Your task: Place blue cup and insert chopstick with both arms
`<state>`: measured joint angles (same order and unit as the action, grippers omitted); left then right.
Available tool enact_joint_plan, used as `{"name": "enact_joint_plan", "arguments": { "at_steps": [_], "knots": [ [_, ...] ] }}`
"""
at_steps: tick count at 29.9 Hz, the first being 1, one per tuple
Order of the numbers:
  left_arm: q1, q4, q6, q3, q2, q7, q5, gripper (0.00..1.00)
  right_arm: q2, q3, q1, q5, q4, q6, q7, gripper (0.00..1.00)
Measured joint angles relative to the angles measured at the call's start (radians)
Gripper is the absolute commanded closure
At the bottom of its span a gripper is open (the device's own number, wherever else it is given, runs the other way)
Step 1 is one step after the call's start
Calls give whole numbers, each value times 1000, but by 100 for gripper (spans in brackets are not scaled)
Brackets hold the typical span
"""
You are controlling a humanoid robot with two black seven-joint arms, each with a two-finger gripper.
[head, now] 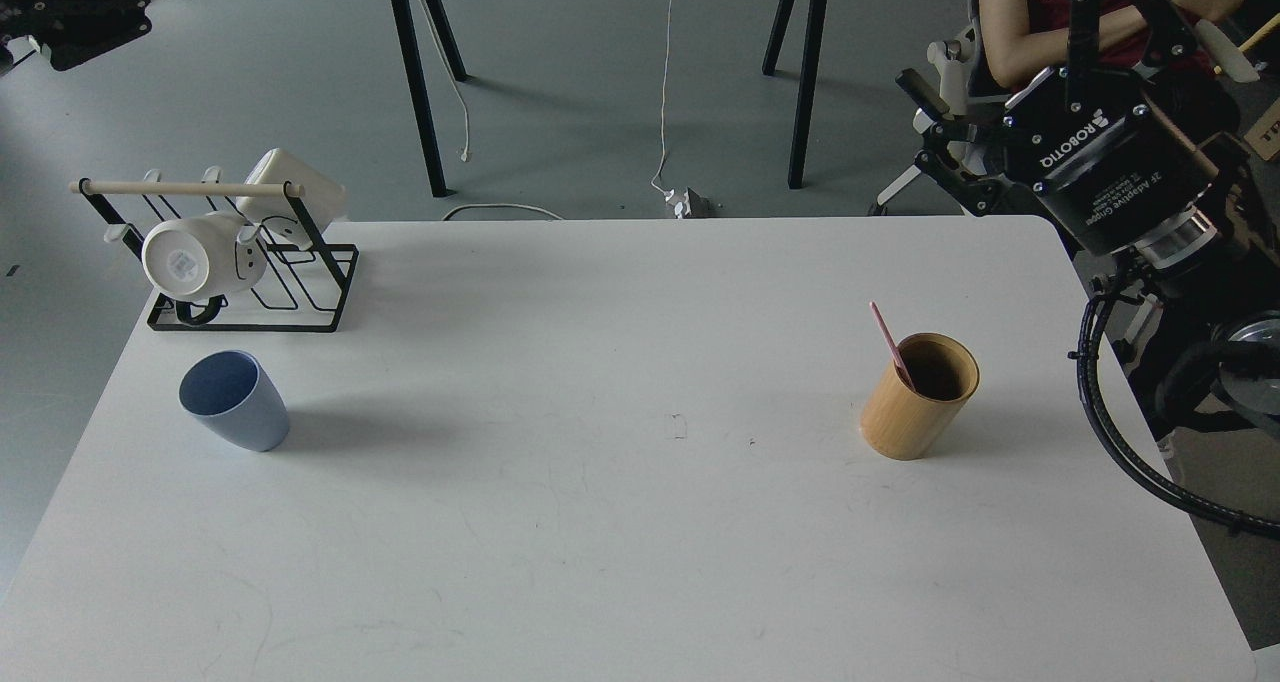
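The blue cup [235, 400] stands upright on the left side of the white table [600, 522], in front of the rack. A pink chopstick [888, 342] leans inside a tan bamboo cylinder [920, 395] on the right side of the table. My right gripper [995, 37] hangs above and beyond the table's far right corner, open and empty, well above and to the right of the cylinder. My left gripper is out of view; only a dark shape [75, 7] shows at the top left corner.
A black wire rack [300, 272] with a beige wooden rod [180, 189] holds white mugs [200, 257] at the far left. A seated person [1040, 22] is behind the right gripper. Black table legs [420, 82] stand on the floor beyond.
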<state>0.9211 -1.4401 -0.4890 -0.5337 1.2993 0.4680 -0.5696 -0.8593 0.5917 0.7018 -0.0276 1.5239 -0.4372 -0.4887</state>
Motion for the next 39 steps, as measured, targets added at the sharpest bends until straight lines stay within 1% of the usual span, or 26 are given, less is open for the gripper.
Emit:
{"name": "enact_joint_plan", "arguments": {
  "at_steps": [5, 7, 13, 20, 23, 28, 34, 39],
  "knots": [
    [0, -9, 0, 10, 13, 18, 25, 0, -12, 3, -1, 0, -1, 2, 0, 1],
    [-3, 2, 0, 14, 16, 20, -20, 0, -21, 7, -1, -1, 0, 3, 0, 1],
    [-14, 29, 0, 26, 18, 21, -428, 0, -36, 8, -3, -2, 1, 4, 0, 1],
    [-45, 70, 23, 165, 25, 21, -784, 0, -41, 8, -16, -1, 0, 5, 0, 1],
    [-53, 114, 41, 224, 13, 21, -916, 0, -41, 8, -16, -1, 1, 6, 0, 1],
    [-61, 225, 128, 348, -23, 21, -982, 1, -41, 8, -16, 0, 0, 6, 0, 1],
    [-74, 385, 143, 402, -142, 21, -989, 1, -41, 6, -24, 0, -1, 8, 0, 1],
    [-79, 479, 144, 428, -228, 21, -989, 2, -54, 6, -33, 0, -1, 8, 0, 1]
  ]
}}
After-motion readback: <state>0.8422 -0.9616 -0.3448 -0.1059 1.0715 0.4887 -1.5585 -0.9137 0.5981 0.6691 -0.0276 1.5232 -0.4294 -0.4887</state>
